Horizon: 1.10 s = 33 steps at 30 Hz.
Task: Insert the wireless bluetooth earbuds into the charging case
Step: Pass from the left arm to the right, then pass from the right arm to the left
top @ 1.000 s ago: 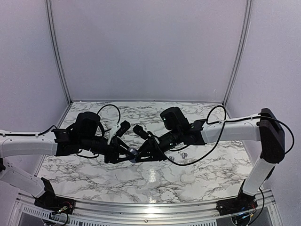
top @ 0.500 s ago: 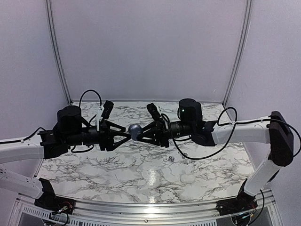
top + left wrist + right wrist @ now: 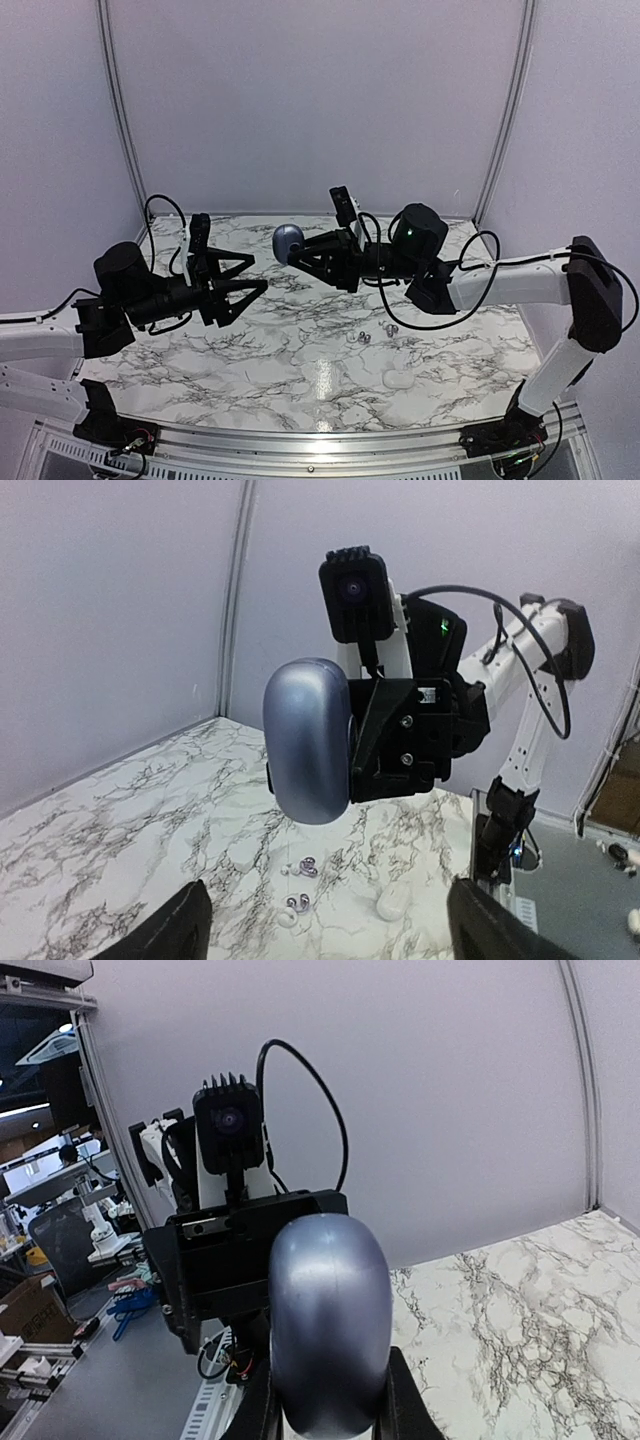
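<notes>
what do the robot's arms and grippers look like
Both the left arm and right arm have white tubular links with black joints and wrists. The left gripper and right gripper are black, each with two triangular braced fingers. Loose black cables loop along the arms. A small green light glows on the right wrist.

- table [image 3: 300, 360]: white marble pattern, grey-to-black veining, one glossy highlight near the front.
- charging case [image 3: 288, 241]: metallic blue-grey, smooth sheen, no markings visible.
- right tool [image 3: 297, 252], left tool [image 3: 258, 272]: matt black.
- arms [image 3: 510, 280]: white links, black joints and wrist housings.
- indicator light [image 3: 407, 234] on the right wrist housing: green.
- earbuds [image 3: 361, 337]: white and silver, slightly shiny, small against the veining.
- second case [image 3: 400, 379]: plain white, low contrast with the table.
- walls [image 3: 320, 100]: pale lilac-white, unpatterned, with grey upright strips.
- front rail [image 3: 300, 445]: silver.
</notes>
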{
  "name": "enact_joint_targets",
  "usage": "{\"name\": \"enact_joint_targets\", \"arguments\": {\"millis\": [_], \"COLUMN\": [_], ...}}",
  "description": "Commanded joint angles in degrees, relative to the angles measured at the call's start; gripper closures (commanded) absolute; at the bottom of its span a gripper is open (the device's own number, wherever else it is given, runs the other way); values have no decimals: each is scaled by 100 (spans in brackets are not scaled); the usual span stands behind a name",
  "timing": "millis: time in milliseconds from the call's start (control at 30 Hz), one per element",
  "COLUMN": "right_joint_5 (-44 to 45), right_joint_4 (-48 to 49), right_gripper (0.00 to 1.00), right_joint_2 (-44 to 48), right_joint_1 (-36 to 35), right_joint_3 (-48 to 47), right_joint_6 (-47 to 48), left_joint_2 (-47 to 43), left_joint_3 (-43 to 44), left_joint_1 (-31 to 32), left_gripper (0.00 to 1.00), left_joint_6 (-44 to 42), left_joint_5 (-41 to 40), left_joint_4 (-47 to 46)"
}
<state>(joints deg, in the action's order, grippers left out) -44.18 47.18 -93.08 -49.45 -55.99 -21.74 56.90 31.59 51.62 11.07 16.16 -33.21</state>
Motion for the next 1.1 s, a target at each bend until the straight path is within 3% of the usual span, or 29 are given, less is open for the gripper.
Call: {"name": "enact_joint_targets", "arguments": {"millis": [0, 33, 167, 400, 733, 1067], "right_joint_5": [445, 529, 755, 296, -281, -563], "right_joint_4": [315, 312, -30, -1012, -1449, -1727], "right_gripper": [100, 100, 100, 100, 100, 100], "right_joint_2": [-68, -46, -25, -263, -457, -464], "right_joint_1": [-98, -116, -252, -380, -479, -639], "right_joint_3": [-138, -100, -137, -543, -624, -551], "right_joint_6": [-744, -832, -975, -894, -1094, -1115], "left_joint_2": [-443, -515, -636, -534, -220, -104], "left_joint_3": [-300, -362, -413, -280, -103, -74], "left_joint_1": [251, 267, 384, 734, 1391, 1691], "left_gripper": [7, 2, 1, 1, 1, 1], "left_joint_6": [-1507, -1743, -2426, -3459, -4301, -4619], "left_joint_5": [-1265, -1509, -1943, -1829, -2375, -2793], "left_joint_4": [-315, -310, -254, 390, 774, 916]}}
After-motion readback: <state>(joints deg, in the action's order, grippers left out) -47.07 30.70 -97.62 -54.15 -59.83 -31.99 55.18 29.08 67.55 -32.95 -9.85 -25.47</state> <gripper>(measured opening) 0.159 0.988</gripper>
